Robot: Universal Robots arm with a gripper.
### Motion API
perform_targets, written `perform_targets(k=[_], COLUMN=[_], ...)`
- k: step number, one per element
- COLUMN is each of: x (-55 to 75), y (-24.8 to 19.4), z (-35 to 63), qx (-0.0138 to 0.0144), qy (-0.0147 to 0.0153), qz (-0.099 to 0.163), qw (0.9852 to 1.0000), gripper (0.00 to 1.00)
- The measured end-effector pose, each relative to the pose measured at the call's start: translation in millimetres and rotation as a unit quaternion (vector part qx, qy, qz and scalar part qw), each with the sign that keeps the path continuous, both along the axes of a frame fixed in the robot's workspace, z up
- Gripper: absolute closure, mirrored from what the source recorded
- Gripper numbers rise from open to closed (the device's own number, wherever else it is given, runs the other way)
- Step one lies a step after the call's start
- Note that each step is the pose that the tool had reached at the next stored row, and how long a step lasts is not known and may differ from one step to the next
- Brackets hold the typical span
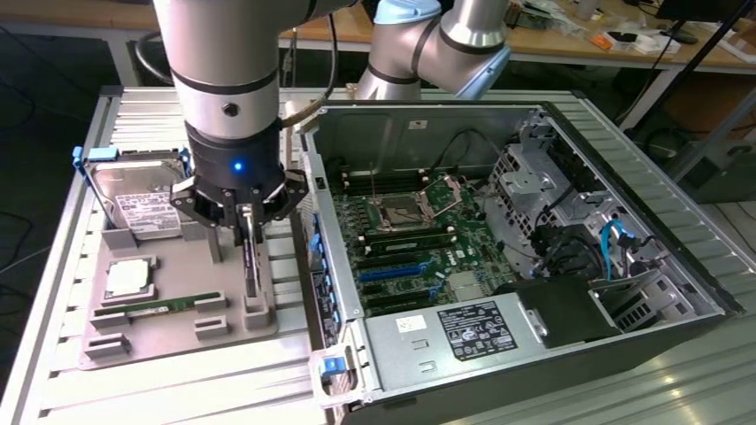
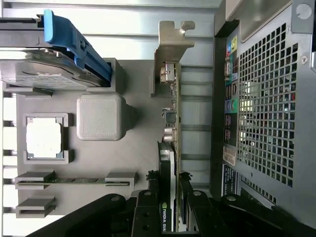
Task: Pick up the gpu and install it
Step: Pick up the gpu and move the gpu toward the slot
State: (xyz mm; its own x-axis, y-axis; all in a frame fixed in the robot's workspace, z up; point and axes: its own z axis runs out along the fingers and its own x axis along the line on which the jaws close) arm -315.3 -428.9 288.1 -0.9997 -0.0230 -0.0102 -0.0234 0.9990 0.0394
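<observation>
A cluttered wooden workbench (image 1: 550, 46) runs along the room from twelve to two o'clock; dark floor (image 1: 48, 106) lies at nine o'clock, beside the ribbed metal table (image 1: 674, 168) at centre.

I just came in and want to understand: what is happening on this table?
A robot arm stands over the grey tray beside the open computer case. Its fingers look closed on the gpu, which hangs on edge, seemingly just clear of its tray slot. A hard drive, a processor and a RAM stick lie in the tray.
</observation>
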Motion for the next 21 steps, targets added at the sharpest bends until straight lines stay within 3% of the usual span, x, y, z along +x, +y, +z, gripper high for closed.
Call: perform_targets(k=[4,10,21], x=[0.0,0.0,0.0], y=[0.0,0.4,2.7], z=[14.8,48.4,109.6], qx=[-0.0001,-0.0013,-0.0128], qy=[0.0,0.0,0.0], qz=[0.0,0.0,0.0], qw=[1.0,1.0,0.9999], gripper=[0.73,0.73,0.73])
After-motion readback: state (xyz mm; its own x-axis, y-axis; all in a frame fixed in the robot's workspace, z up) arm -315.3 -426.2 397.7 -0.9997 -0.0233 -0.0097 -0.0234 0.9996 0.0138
